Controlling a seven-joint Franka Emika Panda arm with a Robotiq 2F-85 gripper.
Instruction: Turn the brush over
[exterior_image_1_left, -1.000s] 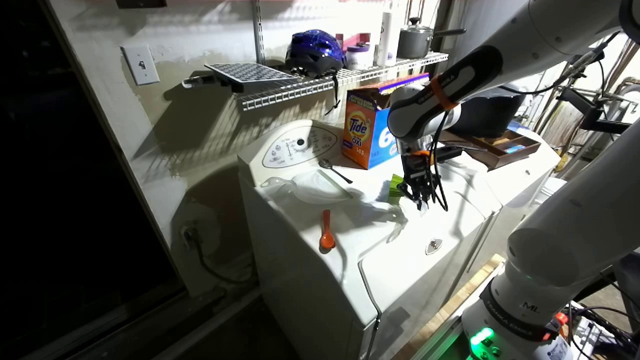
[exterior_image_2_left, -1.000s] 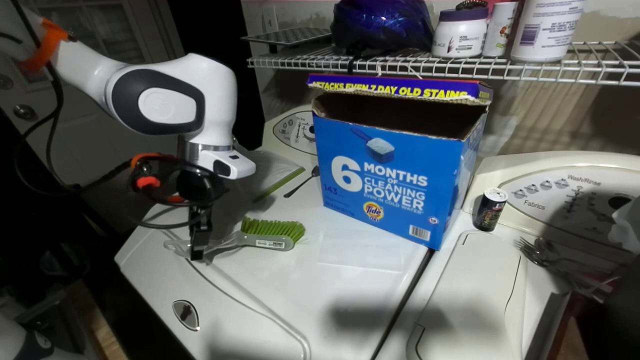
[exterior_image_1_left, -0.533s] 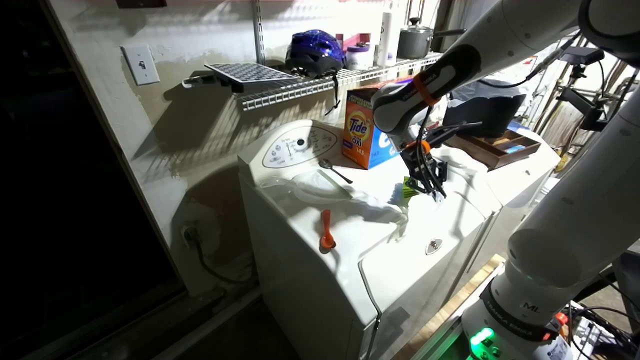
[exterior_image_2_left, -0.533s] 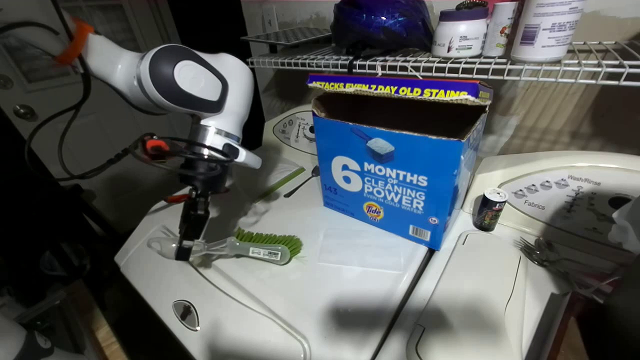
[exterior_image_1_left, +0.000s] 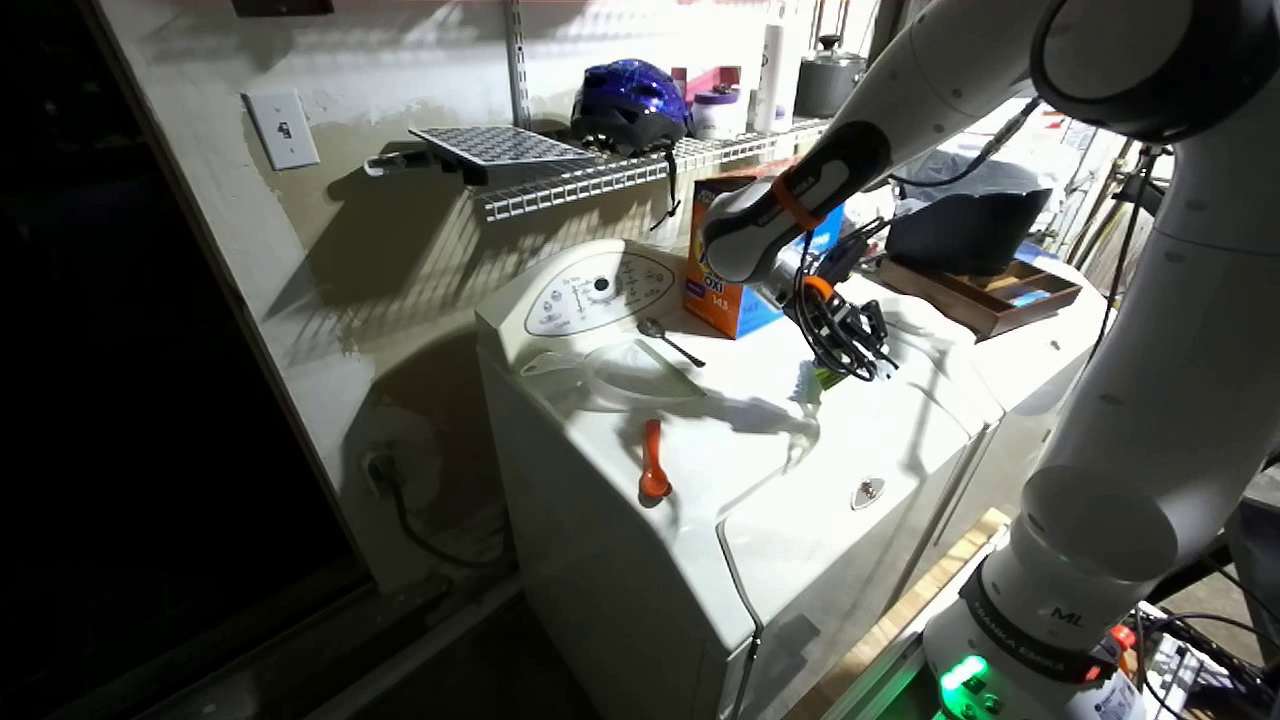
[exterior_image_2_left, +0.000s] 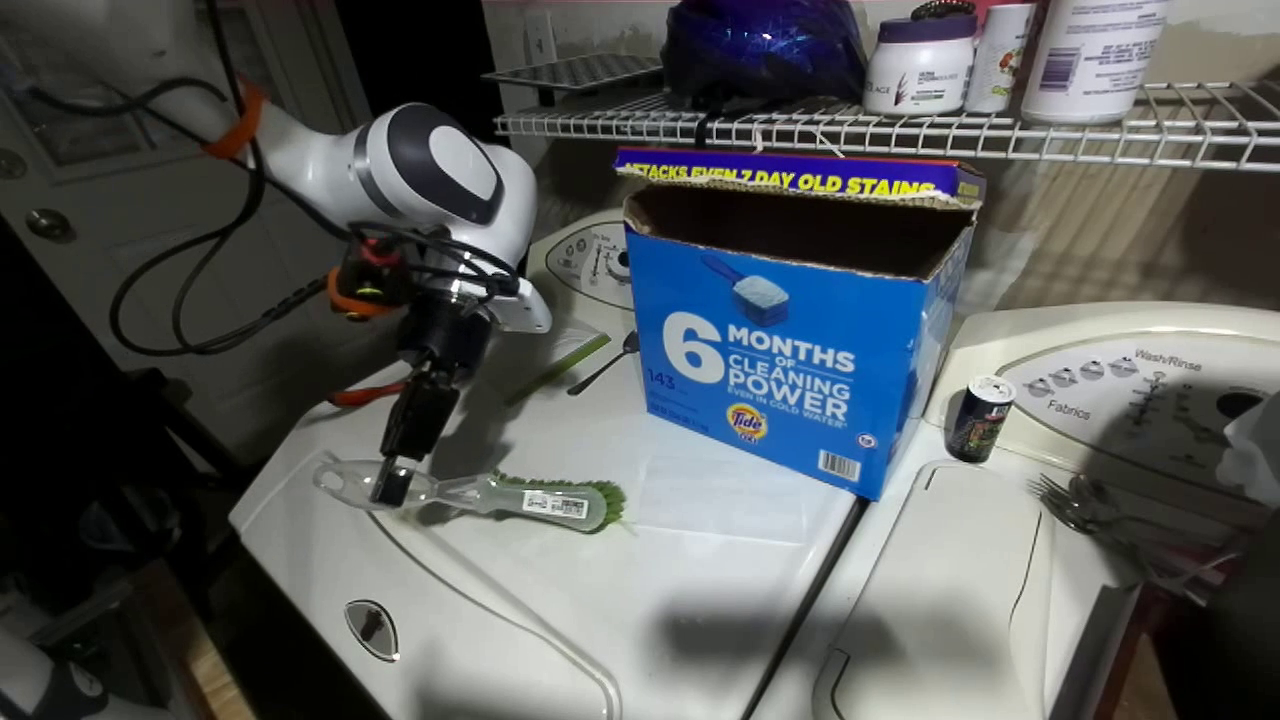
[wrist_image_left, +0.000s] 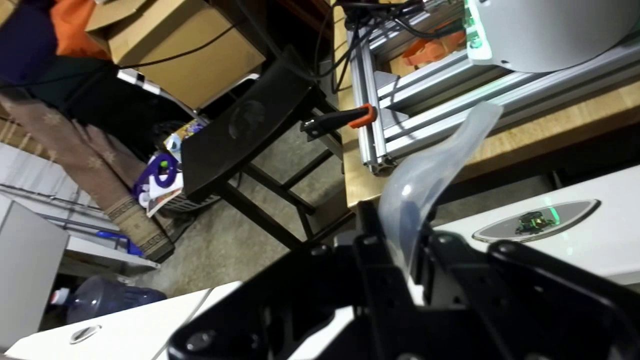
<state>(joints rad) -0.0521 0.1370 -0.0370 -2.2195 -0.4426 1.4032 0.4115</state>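
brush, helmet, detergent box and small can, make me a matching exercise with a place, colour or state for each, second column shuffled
Column one:
1. Brush
2. Helmet
3. Detergent box
4. Small can

Column two:
A. Cardboard, open at the top
B. Dark, with a pale top
C. Clear handle held in the gripper
D. On the wire shelf

Right pairs: 1-C; 2-D; 3-A; 4-B

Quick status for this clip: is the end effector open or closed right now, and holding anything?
End effector: closed, holding the brush by its clear handle.
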